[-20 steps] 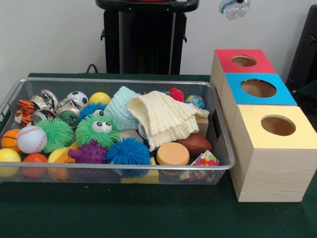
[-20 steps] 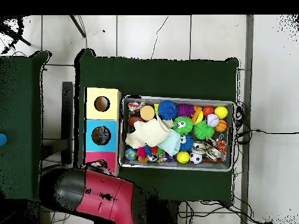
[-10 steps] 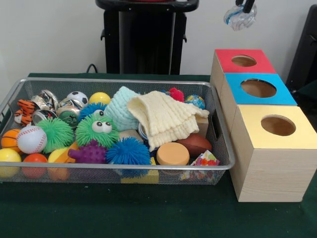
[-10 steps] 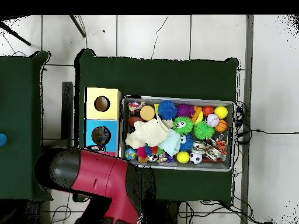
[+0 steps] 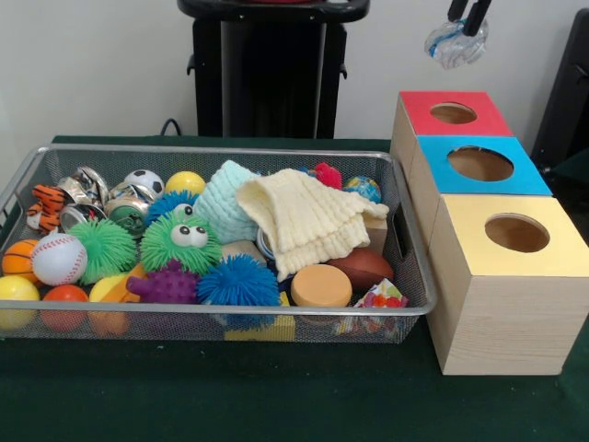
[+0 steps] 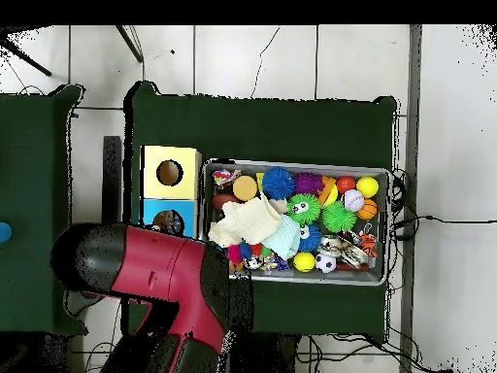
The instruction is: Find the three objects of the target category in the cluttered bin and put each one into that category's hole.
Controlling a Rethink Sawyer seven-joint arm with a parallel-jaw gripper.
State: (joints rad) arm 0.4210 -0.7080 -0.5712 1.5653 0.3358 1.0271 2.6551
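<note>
Front view: tool (image 5: 469,17) at upper right of frame clamps a clear, blue-tinted crinkly object (image 5: 455,42), hanging above the red-topped box (image 5: 456,112); judged light, soft and slippery, best pinched at its bunched top. Overhead view: arm (image 6: 160,287) hides tool and object.

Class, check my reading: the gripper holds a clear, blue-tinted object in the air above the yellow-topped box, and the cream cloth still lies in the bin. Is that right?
Not quite. In the front view the gripper holds the clear, blue-tinted object above the red-topped box, not the yellow-topped box, which is at the row's other end. The cream cloth does lie in the bin.
</note>
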